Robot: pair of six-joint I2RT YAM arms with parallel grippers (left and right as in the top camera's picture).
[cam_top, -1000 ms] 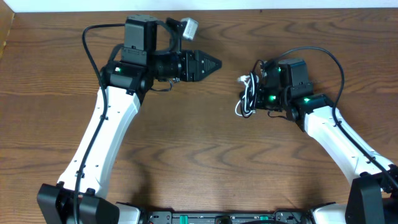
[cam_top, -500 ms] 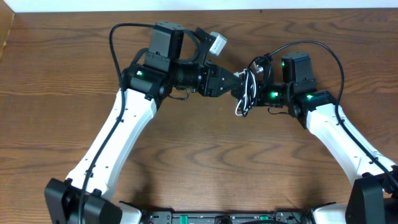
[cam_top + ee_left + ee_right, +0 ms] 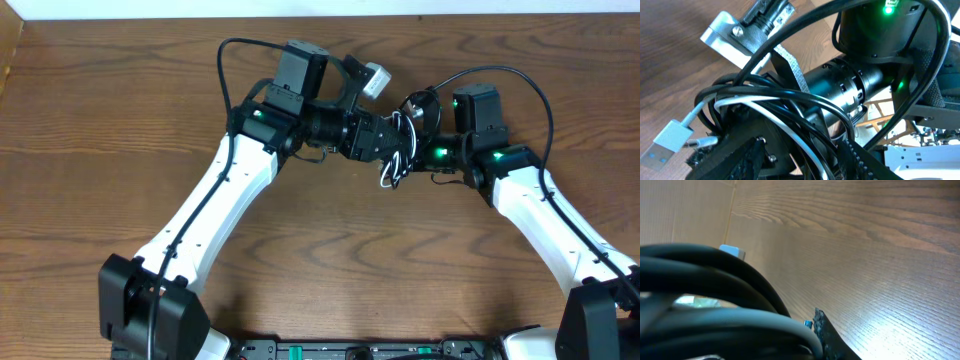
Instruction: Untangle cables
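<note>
the right end effector (image 3: 420, 152) is clamped on the coiled black and white cables (image 3: 760, 101), with the bundle at its tip over the far middle of the counter (image 3: 300, 250). the left end effector (image 3: 388, 142) meets it there, jaws apart on either side of the same bundle. a white usb plug (image 3: 662, 146) sticks out free at one side.
</note>
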